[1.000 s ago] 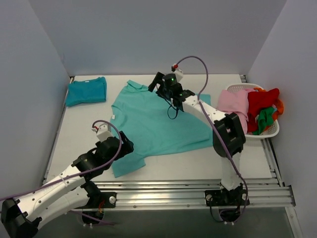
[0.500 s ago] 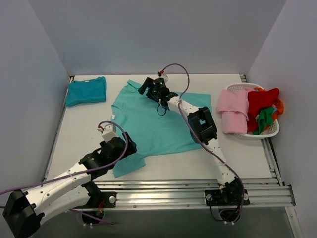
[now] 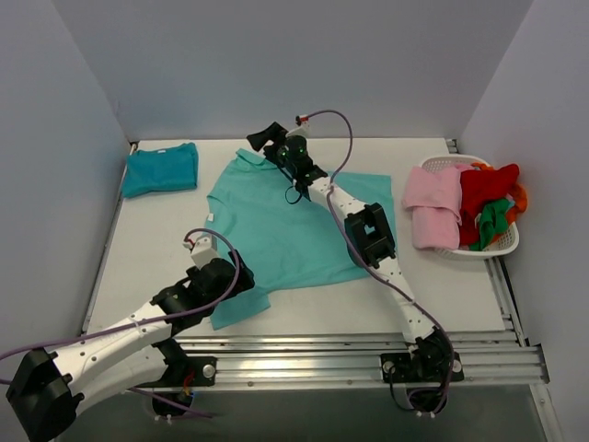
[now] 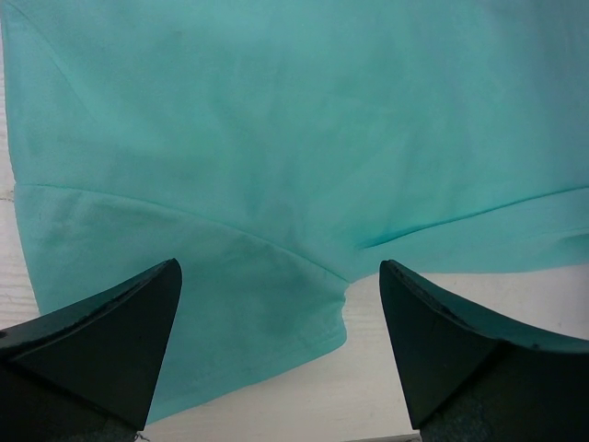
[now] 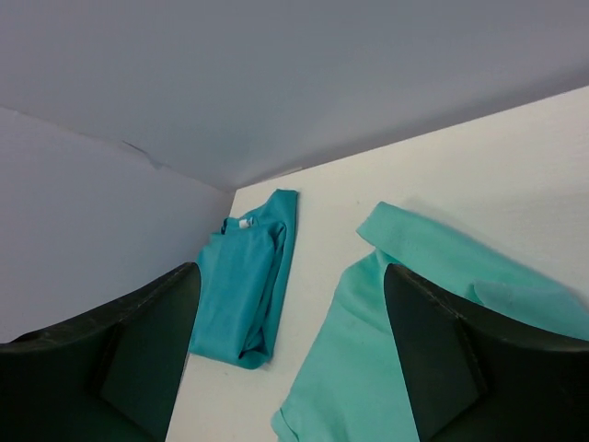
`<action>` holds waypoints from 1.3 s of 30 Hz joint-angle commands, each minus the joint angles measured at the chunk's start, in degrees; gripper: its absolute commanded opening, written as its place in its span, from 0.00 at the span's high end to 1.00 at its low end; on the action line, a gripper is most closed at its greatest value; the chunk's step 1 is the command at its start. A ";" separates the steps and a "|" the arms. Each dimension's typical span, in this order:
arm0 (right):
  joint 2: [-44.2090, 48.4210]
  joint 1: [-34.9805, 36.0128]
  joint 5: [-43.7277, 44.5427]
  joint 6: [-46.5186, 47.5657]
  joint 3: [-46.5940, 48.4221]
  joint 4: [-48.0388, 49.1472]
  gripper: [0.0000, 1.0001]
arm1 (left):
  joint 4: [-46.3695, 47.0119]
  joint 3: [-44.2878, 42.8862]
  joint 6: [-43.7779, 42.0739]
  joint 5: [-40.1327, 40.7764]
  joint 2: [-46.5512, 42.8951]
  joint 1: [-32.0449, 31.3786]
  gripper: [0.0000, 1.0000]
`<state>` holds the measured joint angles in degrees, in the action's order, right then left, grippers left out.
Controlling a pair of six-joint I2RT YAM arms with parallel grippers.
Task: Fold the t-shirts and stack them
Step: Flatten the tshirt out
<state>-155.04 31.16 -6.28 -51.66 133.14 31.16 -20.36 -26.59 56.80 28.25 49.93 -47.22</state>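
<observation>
A light turquoise t-shirt (image 3: 285, 230) lies spread out in the middle of the table. A darker teal-blue t-shirt (image 3: 161, 168) lies folded at the back left corner. My left gripper (image 3: 237, 282) is open and empty, low over the spread shirt's near left corner. In the left wrist view its fingers (image 4: 110, 322) straddle that shirt's near sleeve. My right gripper (image 3: 263, 141) is open and empty, raised over the shirt's far edge. The right wrist view shows the folded teal shirt (image 5: 244, 276) and the turquoise shirt's far sleeve (image 5: 414, 276) between the fingers.
A white basket (image 3: 502, 241) stands at the right edge, holding pink (image 3: 433, 198), red (image 3: 488, 189) and green (image 3: 492, 221) garments. Grey walls close in the back and both sides. A metal rail (image 3: 368, 354) runs along the near edge.
My right gripper has swung left and back along the shirt's far edge, toward the far sleeve. My left gripper has edged slightly lower at the near left corner. The shirts have not moved.
</observation>
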 commanded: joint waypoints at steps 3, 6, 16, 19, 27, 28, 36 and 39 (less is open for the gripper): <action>-5.79 0.75 0.13 -4.32 5.11 4.17 0.25 | 0.23 -0.13 0.77 1.02 -0.98 -0.41 0.02; -6.76 1.10 0.31 -5.12 5.46 4.61 0.25 | 0.67 -0.22 0.95 1.10 -0.10 -0.41 0.02; -7.55 1.45 1.09 -4.24 5.81 3.38 0.25 | 5.06 -0.83 1.65 -0.39 7.27 -0.68 0.00; -8.26 0.66 1.80 -4.59 5.90 3.47 0.25 | 4.98 -1.18 2.27 -0.39 8.42 -0.94 0.00; -10.89 -4.52 5.58 -6.96 7.74 1.45 0.25 | 0.32 -0.40 5.08 2.07 4.40 -1.82 0.00; -11.42 -5.22 6.10 -7.05 8.18 1.10 0.25 | -0.29 -0.05 5.25 2.25 3.86 -1.82 0.00; -9.15 -12.17 12.44 -6.26 8.11 2.94 0.25 | -2.66 1.62 7.71 3.30 3.42 -2.00 0.05; -3.81 -12.96 11.65 -5.74 2.33 7.24 0.25 | -2.93 2.07 8.51 3.56 3.24 -2.17 0.05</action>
<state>-166.12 18.50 3.46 -58.02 139.09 33.08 -21.93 -24.58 63.40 30.13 53.36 -48.93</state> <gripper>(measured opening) 0.750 0.948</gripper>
